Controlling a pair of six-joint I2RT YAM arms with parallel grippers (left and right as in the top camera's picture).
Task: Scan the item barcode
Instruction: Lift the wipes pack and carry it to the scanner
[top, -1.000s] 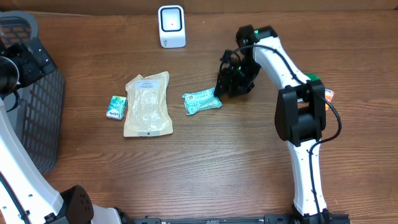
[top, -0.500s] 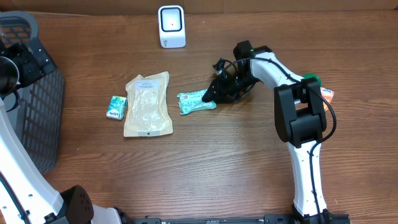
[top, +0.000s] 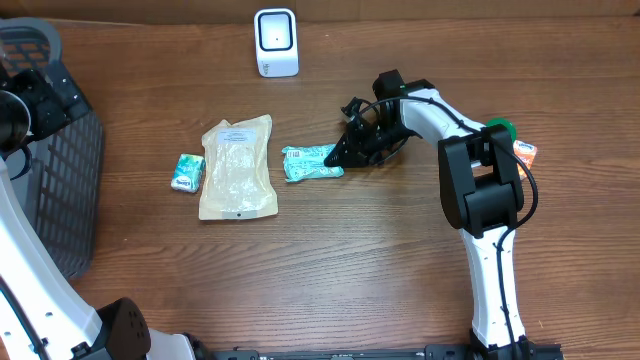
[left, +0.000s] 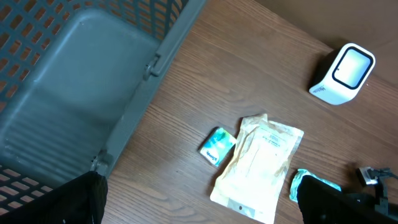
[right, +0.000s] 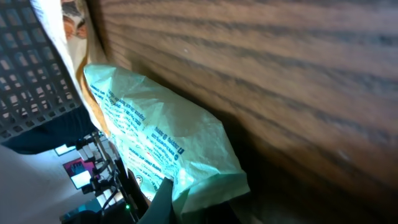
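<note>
1. Counting the goods on the worktop (top: 330, 270) gives five: one long packet (top: 308, 162), one small packet (top: 187, 172), one pouch (top: 238, 168), one orange pack (top: 526, 153) and one green item.
2. Both packets are teal with print. The long packet lies near the middle, just right of the pouch. The small packet lies just beside the pouch's left edge.
3. The one pouch is beige and flat, with a white label at its far end.
4. The orange pack shows only as a corner behind the right arm, well apart from the packets and the pouch.
5. One white scanner (top: 276, 42) stands upright at the far edge with its dark window facing up. It is well apart from the long packet.
6. One grey lattice basket (top: 60, 190) sits at the left end of the worktop.
7. There are two arms, each with one claw.
8. The right claw (top: 343, 158) is low at the long packet's right end, its fingers pinched together on the film. The right wrist view shows the crinkled corner right at the fingers, and the rest of the packet lies on the wood.
9. The left claw (left: 199, 183) hangs above the basket with its fingers spread wide and nothing between them.
10. The left wrist view takes in the basket, the small packet, the pouch and the scanner.
</note>
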